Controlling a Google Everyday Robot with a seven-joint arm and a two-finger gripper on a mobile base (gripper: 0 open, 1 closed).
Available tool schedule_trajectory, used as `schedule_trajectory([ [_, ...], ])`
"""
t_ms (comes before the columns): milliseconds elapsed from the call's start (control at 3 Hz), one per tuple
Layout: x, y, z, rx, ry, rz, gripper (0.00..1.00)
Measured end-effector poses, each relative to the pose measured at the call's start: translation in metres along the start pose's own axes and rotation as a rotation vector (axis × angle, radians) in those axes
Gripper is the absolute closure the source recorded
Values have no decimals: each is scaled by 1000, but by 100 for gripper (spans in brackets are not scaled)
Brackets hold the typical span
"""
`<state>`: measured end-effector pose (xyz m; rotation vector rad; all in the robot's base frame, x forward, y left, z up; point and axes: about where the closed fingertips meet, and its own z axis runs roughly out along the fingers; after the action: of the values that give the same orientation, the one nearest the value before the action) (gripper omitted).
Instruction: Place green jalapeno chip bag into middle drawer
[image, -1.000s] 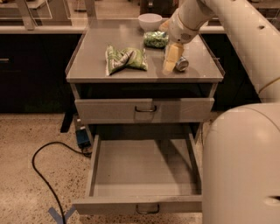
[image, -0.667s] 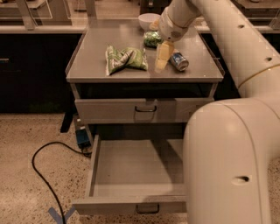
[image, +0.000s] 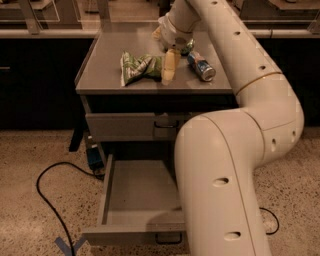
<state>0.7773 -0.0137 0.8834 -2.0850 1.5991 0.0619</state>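
Note:
The green jalapeno chip bag (image: 136, 68), light green and white and pinched at its middle, lies flat on the grey cabinet top (image: 105, 60). My gripper (image: 169, 69) points down at the bag's right end, open and still above the cabinet top. The middle drawer (image: 135, 197) is pulled open below a closed drawer front (image: 122, 126). Its shallow grey tray holds nothing that I can see. My arm (image: 225, 190) hides the tray's right side.
A soda can (image: 201, 66) lies on its side just right of the gripper. A dark green packet (image: 188, 47) peeks out behind the wrist. A black cable (image: 47, 195) loops on the speckled floor to the left, and a small blue object (image: 93, 159) sits beside the cabinet.
The gripper has moved left, from over the soda can to the right end of the chip bag. The arm now covers more of the open drawer's right side.

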Motion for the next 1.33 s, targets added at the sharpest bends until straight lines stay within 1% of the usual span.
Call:
schedule_trajectory([
  [333, -18, -3, 17, -35, -9, -30, 0],
  [667, -44, -9, 41, -69, -18, -74, 0],
  [1000, -44, -9, 41, -68, -18, -74, 0],
  [1333, -39, -7, 60, -82, -37, -43, 0],
])
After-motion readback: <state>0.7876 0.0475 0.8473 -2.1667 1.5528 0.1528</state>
